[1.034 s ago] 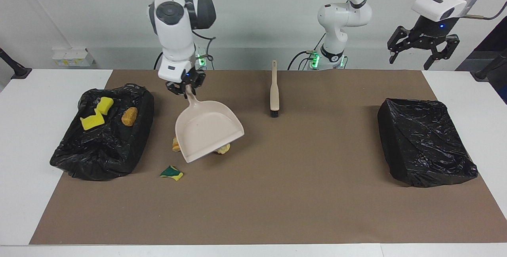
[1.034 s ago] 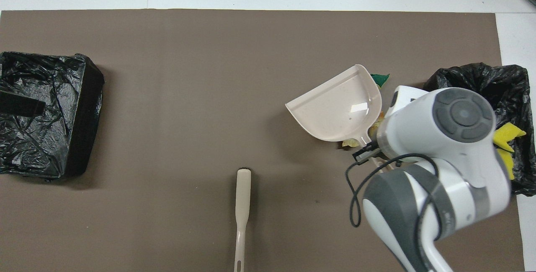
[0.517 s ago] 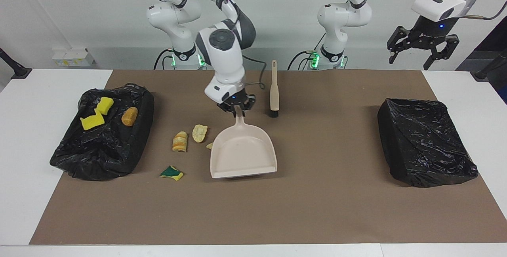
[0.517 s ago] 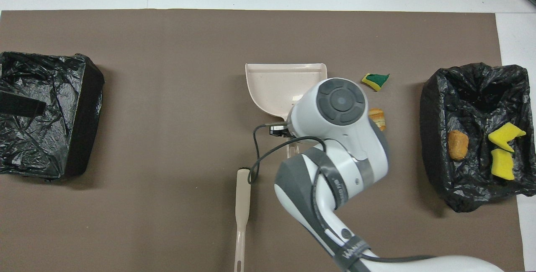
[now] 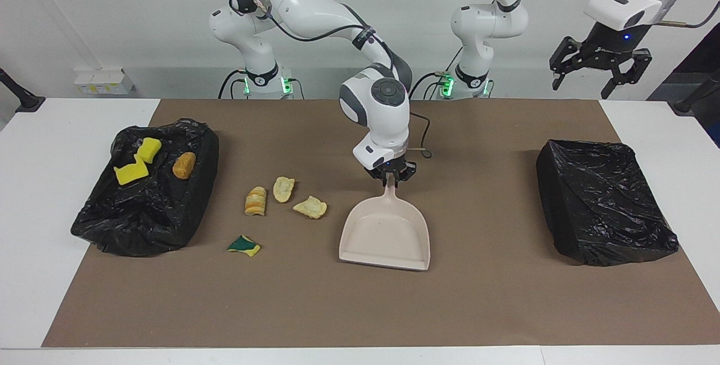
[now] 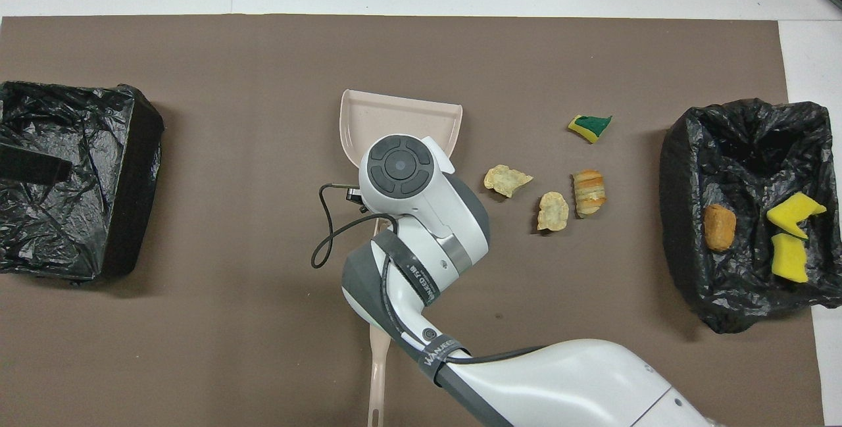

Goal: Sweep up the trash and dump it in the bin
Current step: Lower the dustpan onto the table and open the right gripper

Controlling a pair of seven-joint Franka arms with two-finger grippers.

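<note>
Part done — three scraps binned, four left

Right hand (image 5: 391, 176) grips the empty dustpan (image 5: 387, 238) by its handle beside loose trash (image 5: 310, 207); left hand (image 5: 601, 67) waits — fingers wide.

Trash: 3 tan bread-like chunks (image 5: 284, 196) clustered on the brown mat; green-and-yellow sponge bit (image 5: 244, 246) lying flat at their 7 o'clock (facing view). 2 yellow sponge pcs (image 5: 136, 161) and 1 orange-brown chunk (image 5: 184, 165) rest inside the open black-bagged bin (image 5: 140, 224).
</note>
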